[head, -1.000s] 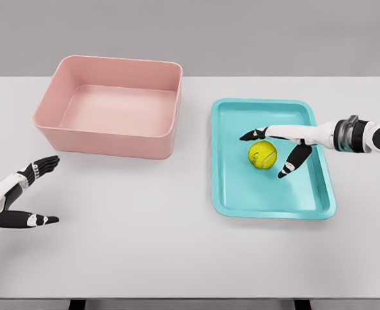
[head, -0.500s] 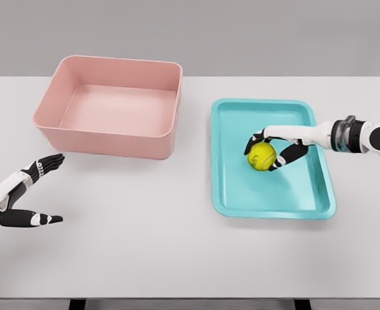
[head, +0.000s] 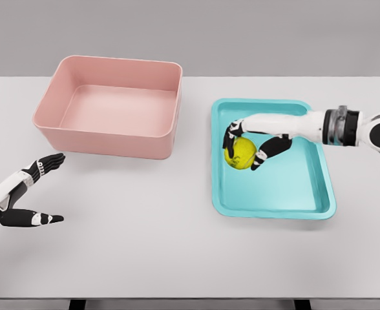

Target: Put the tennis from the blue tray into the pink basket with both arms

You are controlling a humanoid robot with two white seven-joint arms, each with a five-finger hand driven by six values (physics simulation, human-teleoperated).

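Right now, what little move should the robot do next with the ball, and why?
Probably carry the tennis ball further left, toward the open left hand. The right hand grips it over the blue tray, and the pink basket sits far left.

Right hand (head: 254,139) reaches in from the right, fingers (head: 265,152) curled; left hand (head: 23,194) spread (low left).
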